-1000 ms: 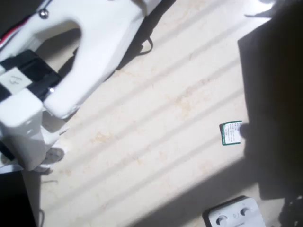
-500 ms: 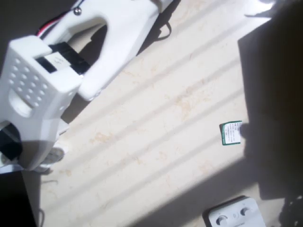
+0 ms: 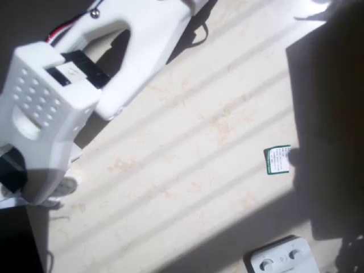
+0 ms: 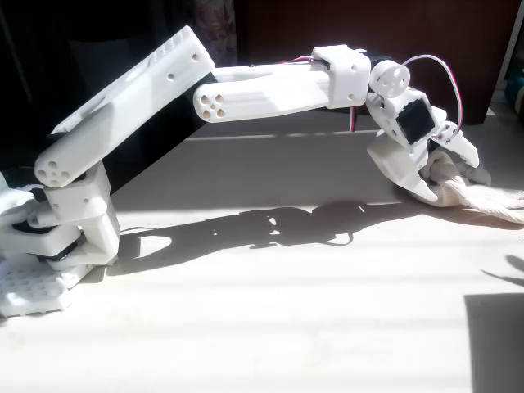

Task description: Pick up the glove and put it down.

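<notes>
Gripper [image 4: 442, 176] at table's [image 4: 270, 311] 3 o'clock in fixed view, jaws pinched on glove [image 4: 479, 195] w/ its bulk on surface; soft, light, floppy fabric, so grab thickest lump.

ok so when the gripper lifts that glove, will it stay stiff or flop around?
Likely floppy: in the fixed view the glove lies slumped and bunched on the table, like soft fabric. It probably sags from the gripper rather than holding shape. It looks light, and unlikely to roll.
</notes>
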Robot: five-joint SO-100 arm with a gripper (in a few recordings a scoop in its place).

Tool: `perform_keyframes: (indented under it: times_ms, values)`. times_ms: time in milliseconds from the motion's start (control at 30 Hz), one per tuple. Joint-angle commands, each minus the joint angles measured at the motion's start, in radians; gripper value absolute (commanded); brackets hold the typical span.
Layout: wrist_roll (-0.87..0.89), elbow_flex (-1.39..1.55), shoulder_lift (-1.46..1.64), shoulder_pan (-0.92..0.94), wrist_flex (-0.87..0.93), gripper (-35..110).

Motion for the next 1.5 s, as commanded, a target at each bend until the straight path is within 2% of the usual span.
perform_keyframes:
  times_ms: [0,633,867,1133,1467]
  values:
    - [-0.006,-0.041,0.002,-0.002,-0.074,-2]
    - [-0.009,-0.041,0.018,-0.002,-0.089,0]
    - [-0.008,-0.029,0.198,0.041,-0.08,0]
    - [-0.008,-0.04,0.321,0.146,0.127,0]
    - [-0.009,-0.029,0.468,0.365,0.21,0]
